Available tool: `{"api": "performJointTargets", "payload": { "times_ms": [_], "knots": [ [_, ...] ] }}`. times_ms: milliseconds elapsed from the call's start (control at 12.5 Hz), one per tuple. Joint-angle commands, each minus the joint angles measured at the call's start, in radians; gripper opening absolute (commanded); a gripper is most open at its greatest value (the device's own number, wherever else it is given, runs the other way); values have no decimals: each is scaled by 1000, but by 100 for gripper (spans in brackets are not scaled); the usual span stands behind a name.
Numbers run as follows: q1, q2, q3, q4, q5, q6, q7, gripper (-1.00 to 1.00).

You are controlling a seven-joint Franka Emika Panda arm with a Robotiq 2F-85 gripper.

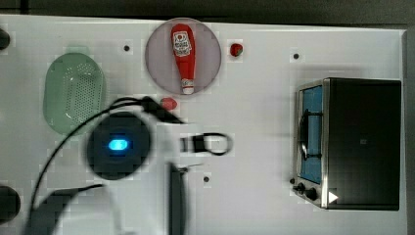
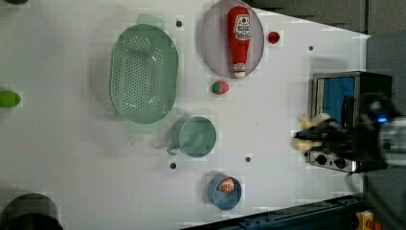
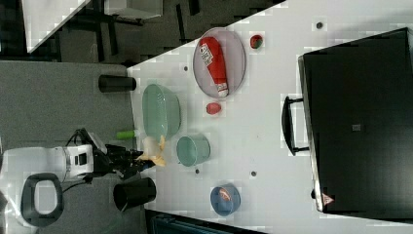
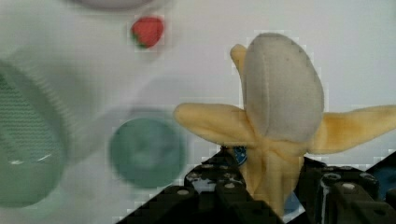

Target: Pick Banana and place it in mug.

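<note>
White tabletop is lying beneath the gripper, which is clamping a peeled banana aloft, well short of the mug, where floppy peel flaps risk snagging the rim and spilling it outside.

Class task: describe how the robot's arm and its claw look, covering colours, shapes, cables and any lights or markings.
The arm is glossy white with rounded casings and black joint sections. In the top view a round black cap carries a glowing blue oval light, and a black cable curves away from it. The claw is black and blocky, with screw heads on its fingers.
</note>
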State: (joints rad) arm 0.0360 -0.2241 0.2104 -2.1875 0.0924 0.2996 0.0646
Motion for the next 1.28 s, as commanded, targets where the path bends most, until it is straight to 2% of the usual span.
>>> {"api": "performJointTargets", "payload": {
  "times_ms": [80,320,480,720,800,880,1120,1200,1280],
  "knots": [
    [43,33,146,-60,48,90,304,-34],
    [43,125,201,-143,45,345,420,-34],
    [43,205,210,-178,40,484,429,-34],
    [43,326,202,-177,34,541,433,-29],
    [43,360,199,-176,31,567,433,-9],
    [43,394,197,-174,31,639,433,23],
    [43,424,190,-178,31,685,434,86],
    [43,419,189,-173,31,683,434,100],
    [43,411,188,-173,31,680,434,100]
  ]
}}
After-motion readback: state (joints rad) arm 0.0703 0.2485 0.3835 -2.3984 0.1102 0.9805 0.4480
